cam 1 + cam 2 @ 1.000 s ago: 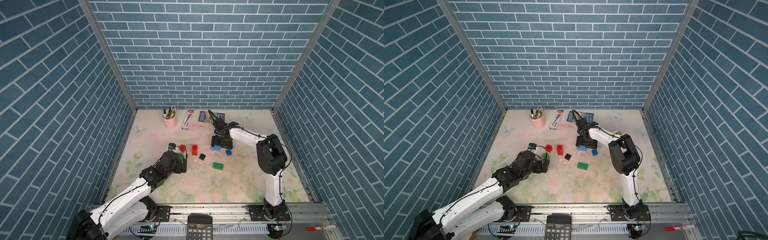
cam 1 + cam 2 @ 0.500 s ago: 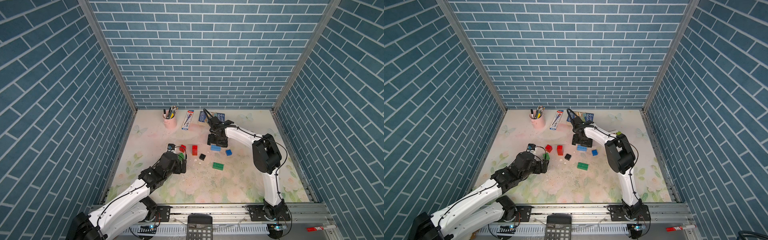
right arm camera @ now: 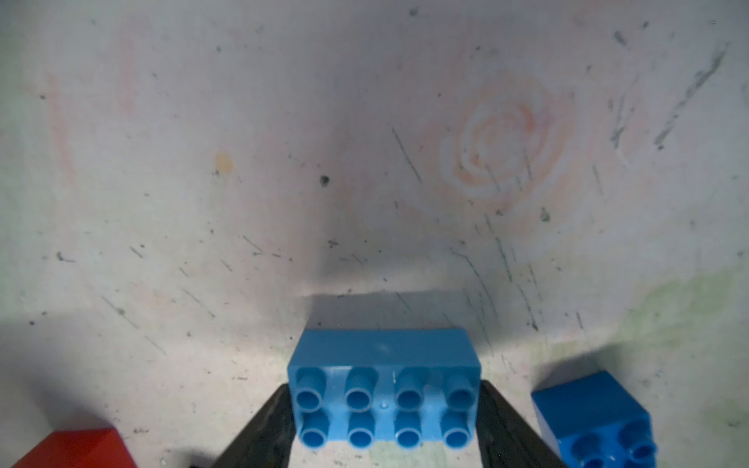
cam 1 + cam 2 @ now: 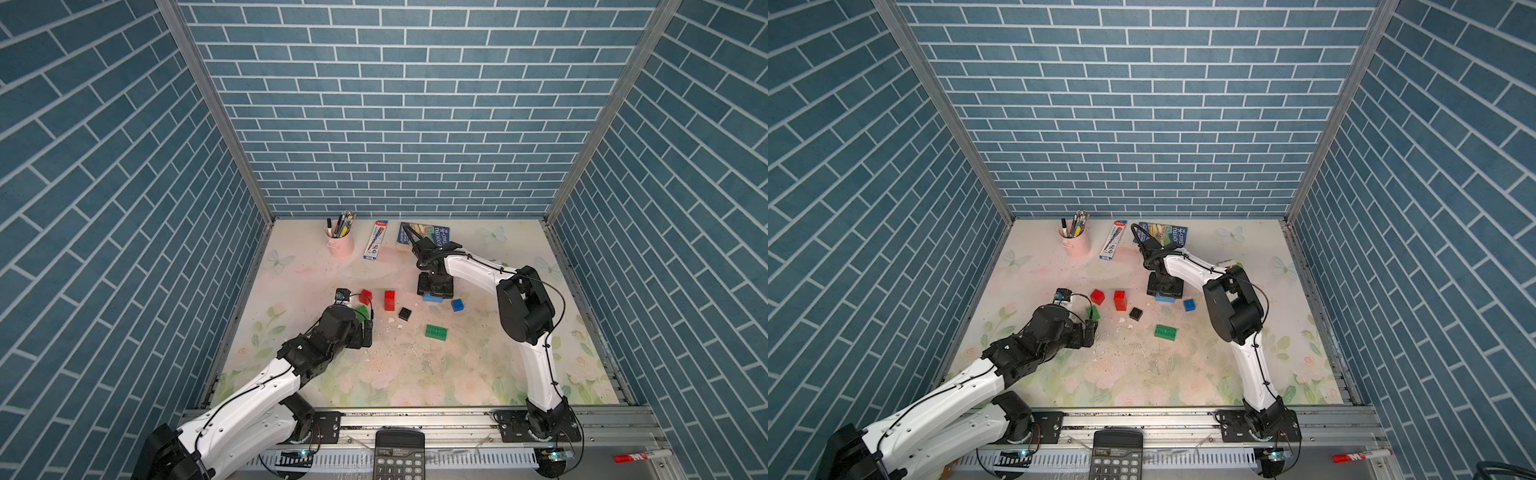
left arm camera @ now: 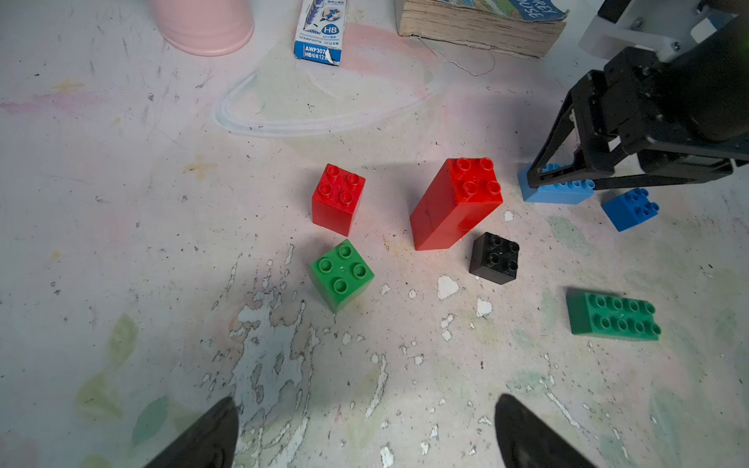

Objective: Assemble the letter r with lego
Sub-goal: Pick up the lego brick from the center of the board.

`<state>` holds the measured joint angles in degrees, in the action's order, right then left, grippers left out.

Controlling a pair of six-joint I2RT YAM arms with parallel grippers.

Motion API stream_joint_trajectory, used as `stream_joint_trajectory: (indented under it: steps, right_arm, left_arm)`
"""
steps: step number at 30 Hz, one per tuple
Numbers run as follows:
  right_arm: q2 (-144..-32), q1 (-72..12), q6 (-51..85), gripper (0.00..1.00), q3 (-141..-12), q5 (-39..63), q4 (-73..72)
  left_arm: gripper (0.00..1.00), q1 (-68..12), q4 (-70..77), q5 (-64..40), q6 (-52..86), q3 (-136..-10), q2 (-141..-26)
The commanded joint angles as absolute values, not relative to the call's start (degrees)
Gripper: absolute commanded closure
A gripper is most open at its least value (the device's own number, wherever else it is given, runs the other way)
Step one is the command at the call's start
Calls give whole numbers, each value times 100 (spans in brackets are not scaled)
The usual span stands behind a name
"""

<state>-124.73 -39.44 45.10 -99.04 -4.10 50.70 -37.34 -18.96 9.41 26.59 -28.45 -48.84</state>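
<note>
Loose lego lies mid-table. A light blue long brick [image 3: 381,348] rests on the mat, and my right gripper [image 3: 384,391] is shut on it, one finger against each short end. In both top views that gripper [image 4: 434,291] stands over the light blue brick [image 4: 1165,297]. A dark blue square brick [image 5: 630,208] lies beside it. A red tall brick [image 5: 454,202], a red square brick [image 5: 336,198], a green square brick [image 5: 341,273], a black square brick [image 5: 494,259] and a green long brick [image 5: 614,316] lie apart. My left gripper [image 5: 367,405] is open and empty, short of the green square.
At the back stand a pink cup of pens [image 4: 340,243], a pencil box [image 4: 375,240] and a book [image 4: 424,235]. A calculator [image 4: 399,453] and a red marker [image 4: 640,456] lie on the front rail. Brick-pattern walls enclose three sides.
My right gripper came down over the light blue brick and its jaws narrowed onto the brick's ends. The left arm and the other bricks have not moved.
</note>
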Motion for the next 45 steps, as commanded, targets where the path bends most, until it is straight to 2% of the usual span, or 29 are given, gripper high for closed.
stream_joint_trajectory:
  steps: [1, 5, 8, 13, 17, 24, 31, 34, 45]
  right_arm:
    - [-12516, -3999, 4651, 40, -9963, -580, 5265]
    - [-12526, -4000, 4571, 42, -10040, -536, 5334]
    - [-12704, -3993, 4544, 35, -10031, -510, 5312]
    - [-12680, -3999, 4535, 33, -9984, -466, 5216]
    - [-12639, -3997, 4509, 28, -9969, -470, 5192]
    - [-12611, -3990, 4443, 29, -9938, -456, 5174]
    - [-12608, -3992, 4307, 52, -9969, -452, 5177]
    - [-12604, -3996, 4100, 59, -10011, -492, 5205]
    - [-11057, -3962, 2993, 67, -9246, -844, 5340]
  left_arm:
    - [0, -3690, -1892, 1020, 2680, -2766, -4829]
    - [0, -3685, -1891, 1020, 2679, -2772, -4844]
    - [0, -3688, -1924, 1023, 2682, -2777, -4819]
    - [0, -3690, -1969, 1037, 2705, -2776, -4751]
    - [0, -3688, -1993, 1055, 2707, -2777, -4714]
    - [0, -3688, -1999, 1081, 2683, -2789, -4711]
    - [1, -3686, -2019, 1097, 2683, -2820, -4737]
    - [1, -3691, -2026, 1092, 2681, -2840, -4749]
    - [0, -3691, -2000, 915, 2668, -2960, -4670]
